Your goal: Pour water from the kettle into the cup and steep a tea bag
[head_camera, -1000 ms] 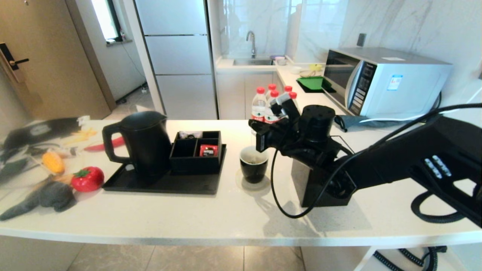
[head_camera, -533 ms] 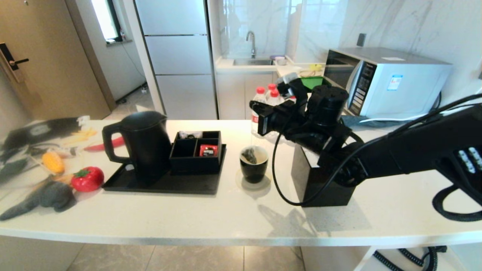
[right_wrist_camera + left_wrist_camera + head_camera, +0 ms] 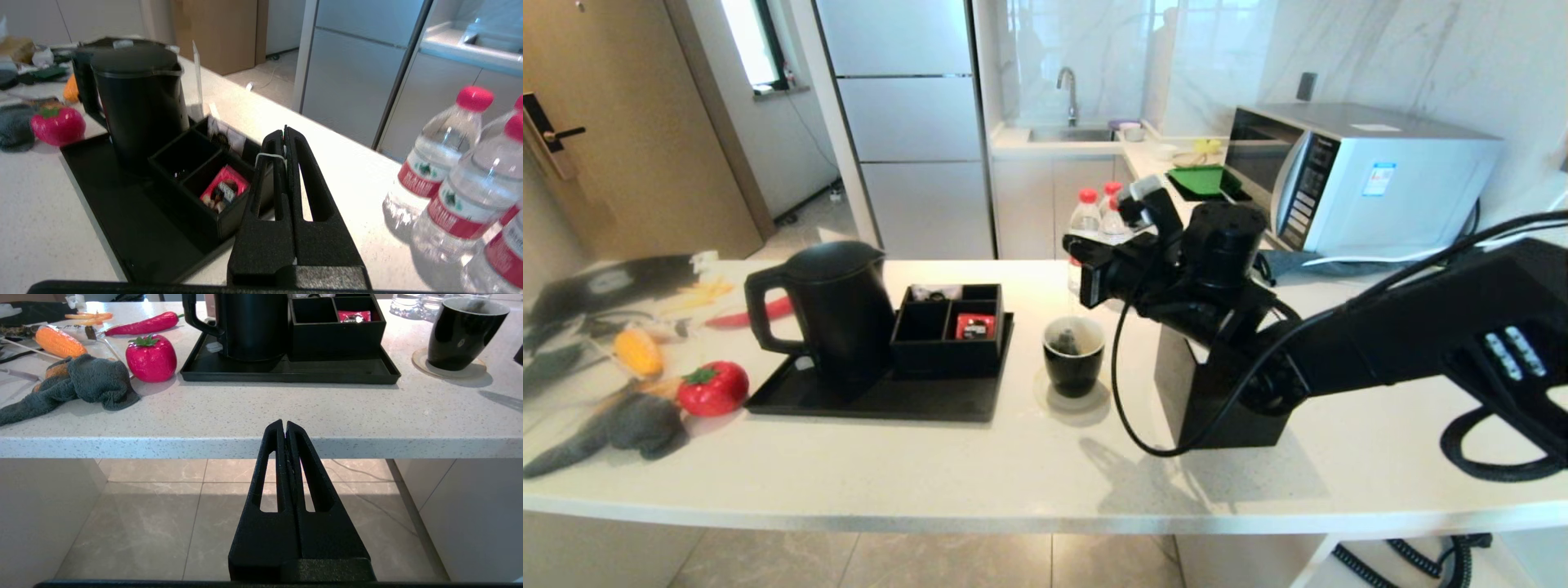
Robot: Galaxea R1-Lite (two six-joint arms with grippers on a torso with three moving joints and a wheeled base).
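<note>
The glossy black cup [image 3: 1074,363] stands on a coaster, right of the black tray. The dark tea bag [image 3: 1068,341] hangs inside its white mouth. My right gripper [image 3: 1085,279] hovers just above the cup, shut on the tea bag's white string [image 3: 269,155], which loops over one finger. The cup is hidden in the right wrist view. Water in the cup cannot be made out. The matte black kettle [image 3: 837,306] stands upright on the tray's left end, lid on. My left gripper [image 3: 284,425] is parked just beyond the counter's front edge, shut and empty.
The black tray [image 3: 874,400] also carries a divided black box [image 3: 947,327] with a red packet [image 3: 974,326]. Red-capped bottles [image 3: 1086,224] stand behind the cup. A black tissue box [image 3: 1225,400] sits under my right arm. A toy tomato [image 3: 712,388], corn and grey cloth lie at the left.
My right gripper rose from low over the cup, lifting the tea bag into view inside it, then sank slightly again. The left arm has not moved.
</note>
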